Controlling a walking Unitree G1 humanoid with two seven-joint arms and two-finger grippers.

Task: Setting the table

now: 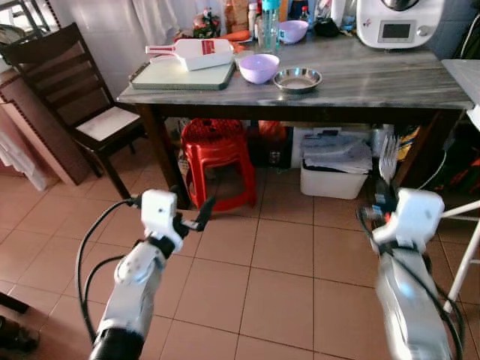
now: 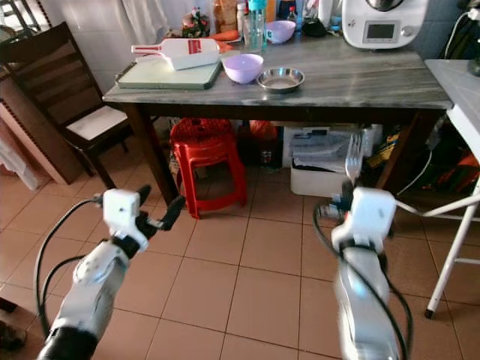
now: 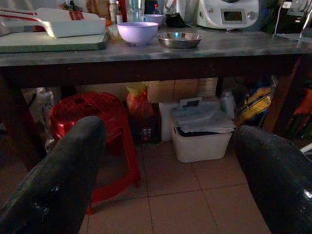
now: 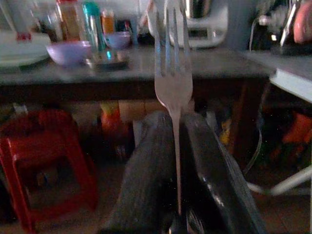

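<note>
My right gripper [image 4: 175, 146] is shut on a silver fork [image 4: 173, 78], held upright with its tines up; the fork [image 2: 353, 161] rises above the right wrist over the floor, short of the table. My left gripper [image 1: 191, 214] is open and holds nothing, also over the tiled floor in front of the table. On the grey marble table [image 1: 390, 82] stand a lilac bowl [image 1: 259, 67], a shallow metal dish [image 1: 297, 79], a second lilac bowl [image 1: 292, 31] farther back, and a green board [image 1: 187, 75] with a white tray [image 1: 199, 52] on it.
A red plastic stool [image 1: 217, 154] and a white bin [image 1: 334, 176] with papers sit under the table. A dark wooden chair [image 1: 71, 90] stands at the left. A white kitchen appliance [image 1: 397, 22] and bottles stand at the table's back. A white folding stand [image 2: 457, 225] is at the right.
</note>
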